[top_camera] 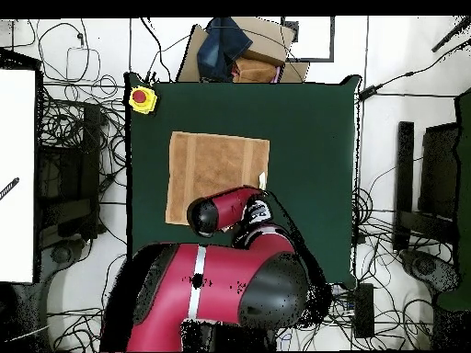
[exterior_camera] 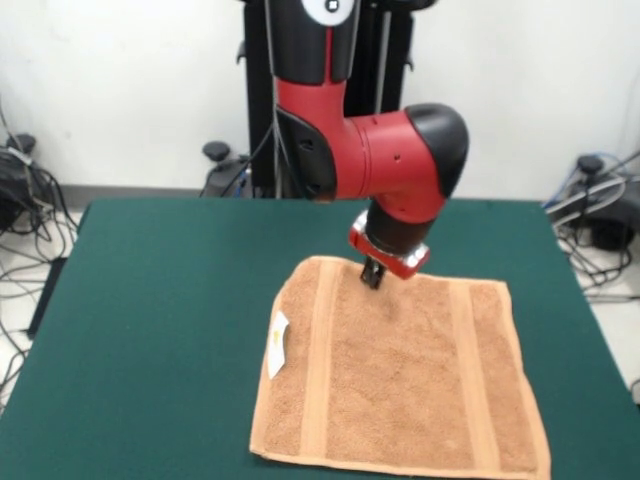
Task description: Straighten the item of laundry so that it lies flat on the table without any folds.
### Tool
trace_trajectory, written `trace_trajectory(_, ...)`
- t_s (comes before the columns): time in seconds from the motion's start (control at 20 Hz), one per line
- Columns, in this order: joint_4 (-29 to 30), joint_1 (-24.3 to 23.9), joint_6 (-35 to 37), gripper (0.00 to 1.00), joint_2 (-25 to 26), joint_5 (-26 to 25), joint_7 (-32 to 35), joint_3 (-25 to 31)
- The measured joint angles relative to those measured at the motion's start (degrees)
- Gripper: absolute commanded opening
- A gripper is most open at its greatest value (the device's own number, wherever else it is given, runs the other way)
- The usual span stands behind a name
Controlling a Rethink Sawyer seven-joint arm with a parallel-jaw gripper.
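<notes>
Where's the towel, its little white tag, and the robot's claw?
towel (exterior_camera: pixel 400 380): front view, middle of the terry cloth.
white tag (exterior_camera: pixel 277 343): front view, on the tag at the towel's edge.
claw (exterior_camera: pixel 372 276): front view, the dark tips.

A plain white wall (exterior_camera: pixel 120 90) rises behind a pale floor (exterior_camera: pixel 20 290) strewn with tangled black cables (top_camera: pixel 78 129), a cardboard box (top_camera: pixel 244 46) beyond one table edge, and a white panel (top_camera: pixel 17 175) alongside.

Orange-tan towel (exterior_camera: pixel 400 380) with two paler woven bands (a white tag (exterior_camera: pixel 278 343) on one edge) on a dark green desk (exterior_camera: pixel 160 330); red-and-black arm (exterior_camera: pixel 375 150), its tool (exterior_camera: pixel 372 274) seemingly black.
</notes>
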Motion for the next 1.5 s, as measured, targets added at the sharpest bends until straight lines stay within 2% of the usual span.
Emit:
trace_trajectory(0.4,3.21,0.27,0.82,0.0,0.47,-3.66,0.0,-1.77)
trace_trajectory(0.65,3.07,0.43,0.82,0.0,1.55,-6.15,0.0,-2.99)
trace_trajectory(0.75,2.59,1.03,0.81,0.0,1.99,-8.58,0.0,-3.6)
trace_trajectory(1.3,2.6,3.85,0.82,0.0,-1.02,-11.43,0.0,-4.3)
trace_trajectory(1.35,2.6,4.23,0.82,1.0,-1.99,-11.7,0.0,-4.3)
trace_trajectory(1.5,2.6,4.21,0.82,1.0,-2.15,-11.7,0.0,-4.29)
